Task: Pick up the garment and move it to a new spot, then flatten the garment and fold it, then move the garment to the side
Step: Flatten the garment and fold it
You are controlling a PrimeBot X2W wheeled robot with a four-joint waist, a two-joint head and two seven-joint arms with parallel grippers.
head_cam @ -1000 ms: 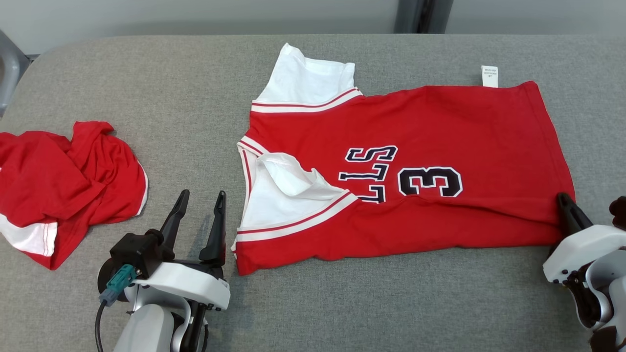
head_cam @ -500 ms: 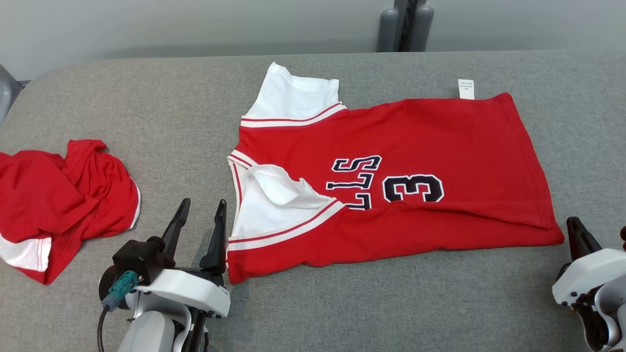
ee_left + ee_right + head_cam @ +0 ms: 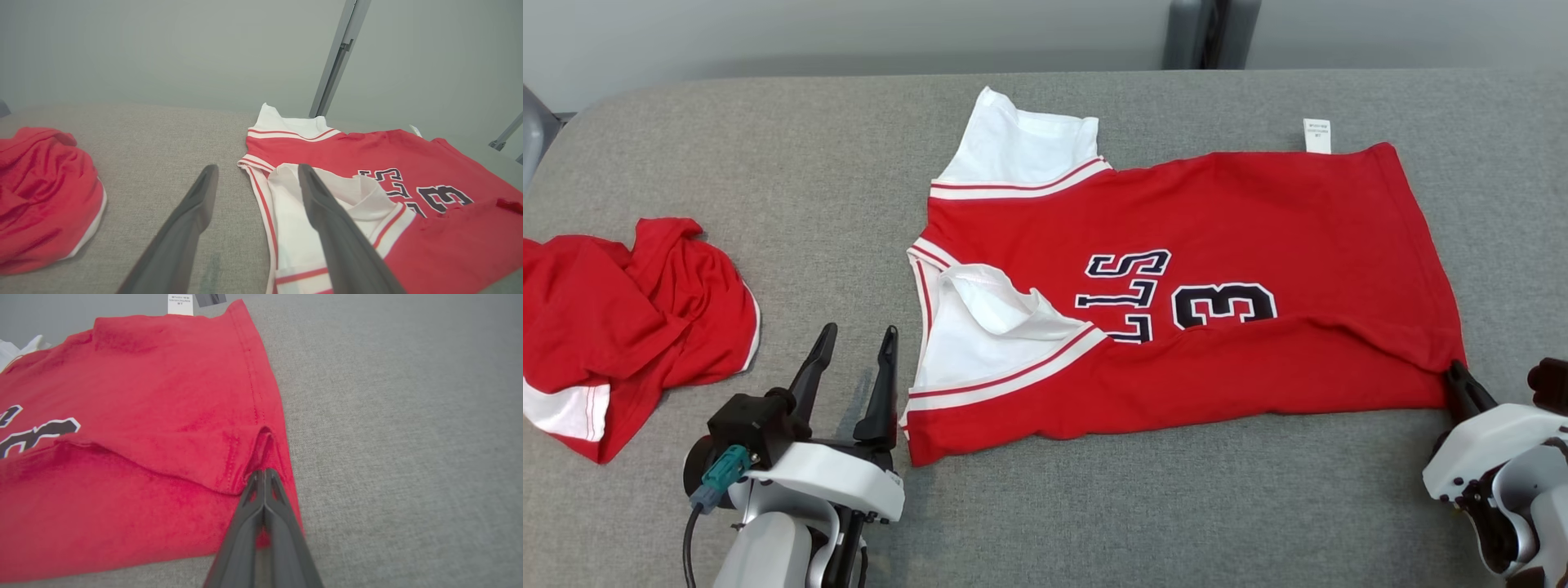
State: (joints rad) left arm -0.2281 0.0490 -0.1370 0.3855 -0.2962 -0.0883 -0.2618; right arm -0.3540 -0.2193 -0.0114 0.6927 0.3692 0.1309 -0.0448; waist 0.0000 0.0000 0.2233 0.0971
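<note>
While I had the head feed up, the red jersey [image 3: 1217, 212] lay spread on the grey table [image 3: 768, 147], from centre out to 3 o'clock. White shoulders pointed toward 11, hem toward 3, number 3 face up. A fold ran along its near side, so not flat. White label [image 3: 1316, 135] stuck out at 1 o'clock. Right gripper [image 3: 1454, 371] sat at 4 o'clock, clenched on the jersey's near hem corner. The right wrist feed showed red fabric pinched between the fingers [image 3: 245, 522], hem puckered at the tips. Left gripper [image 3: 860, 329] was at 7 o'clock, jaws spread, grasping nothing, just beside the white armhole. Crumpled red garment [image 3: 629, 310] sat at 9 o'clock, well apart from the jersey.
</note>
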